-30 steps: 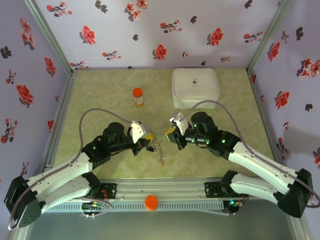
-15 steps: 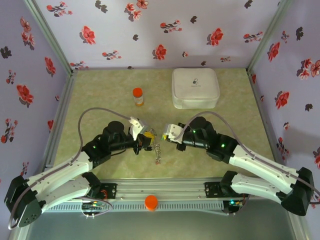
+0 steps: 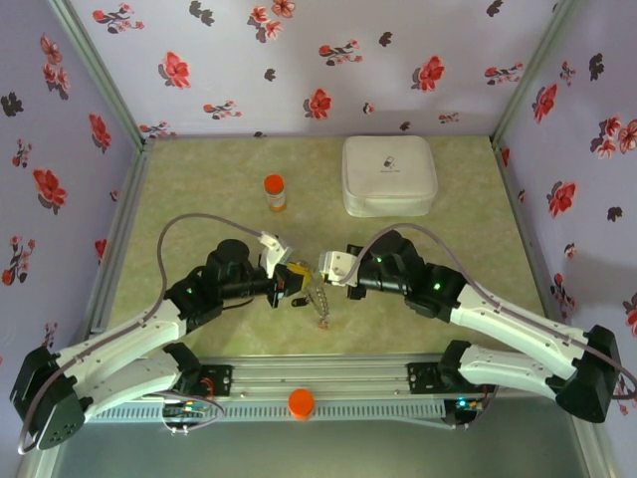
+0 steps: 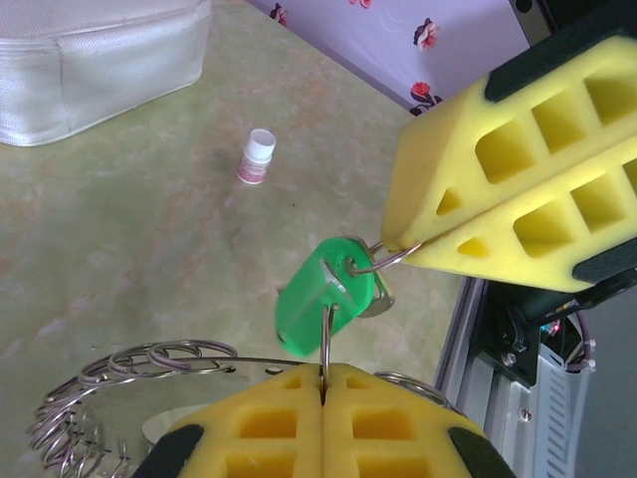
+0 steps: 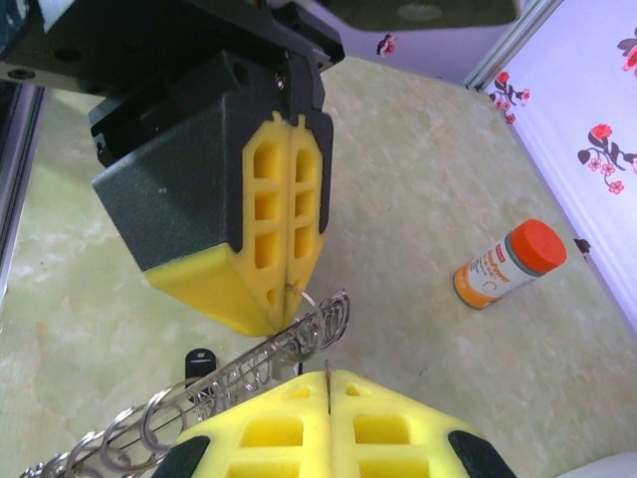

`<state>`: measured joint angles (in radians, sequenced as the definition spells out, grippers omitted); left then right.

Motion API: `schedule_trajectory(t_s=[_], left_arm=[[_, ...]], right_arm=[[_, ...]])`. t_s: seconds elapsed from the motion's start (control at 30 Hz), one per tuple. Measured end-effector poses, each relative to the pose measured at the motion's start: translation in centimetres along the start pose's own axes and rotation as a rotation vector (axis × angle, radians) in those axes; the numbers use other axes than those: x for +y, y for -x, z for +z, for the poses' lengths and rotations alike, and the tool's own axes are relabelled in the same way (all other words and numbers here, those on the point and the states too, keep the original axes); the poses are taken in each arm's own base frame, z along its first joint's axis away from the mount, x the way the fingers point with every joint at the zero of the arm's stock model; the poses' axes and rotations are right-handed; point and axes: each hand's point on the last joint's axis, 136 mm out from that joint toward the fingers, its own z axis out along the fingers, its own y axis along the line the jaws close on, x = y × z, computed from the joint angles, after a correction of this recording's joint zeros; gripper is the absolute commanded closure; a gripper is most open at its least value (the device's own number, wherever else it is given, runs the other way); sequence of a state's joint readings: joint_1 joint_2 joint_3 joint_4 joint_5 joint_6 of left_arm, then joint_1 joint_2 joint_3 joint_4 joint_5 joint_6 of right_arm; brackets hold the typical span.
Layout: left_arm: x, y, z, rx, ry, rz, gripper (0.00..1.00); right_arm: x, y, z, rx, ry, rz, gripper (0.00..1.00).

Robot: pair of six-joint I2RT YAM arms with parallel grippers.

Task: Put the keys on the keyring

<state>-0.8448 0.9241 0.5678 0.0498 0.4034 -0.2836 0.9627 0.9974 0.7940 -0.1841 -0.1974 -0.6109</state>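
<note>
Three floral walls [image 3: 299, 60], mottled green tabletop [image 3: 199, 159]

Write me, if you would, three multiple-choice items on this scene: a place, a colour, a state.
1. From above, where does the orange-capped bottle stand?
A) left of the white case
B) on top of it
C) right of it

2. What colour is the head of the key between the claws?
A) white
B) green
C) blue

3. How are the left claw and right claw?
A) both shut
B) both wide open
C) only the left open

1 A: it stands left of the case.
2 B: the left wrist view shows a green plastic head.
3 A: both are pinched shut, left on the keyring wire, right on the key's ring.
</note>
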Motion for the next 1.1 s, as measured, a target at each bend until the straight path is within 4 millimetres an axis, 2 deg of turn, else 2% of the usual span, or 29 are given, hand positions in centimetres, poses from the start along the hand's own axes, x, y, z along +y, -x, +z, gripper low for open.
schedule_trajectory(t_s=[1.1], left_arm=[[0.0, -0.2, 0.2, 0.009, -0.001, -0.002, 1.00]], right_arm=[[0.6, 0.3, 1.0, 0.006, 0.026, -0.008, 1.00]])
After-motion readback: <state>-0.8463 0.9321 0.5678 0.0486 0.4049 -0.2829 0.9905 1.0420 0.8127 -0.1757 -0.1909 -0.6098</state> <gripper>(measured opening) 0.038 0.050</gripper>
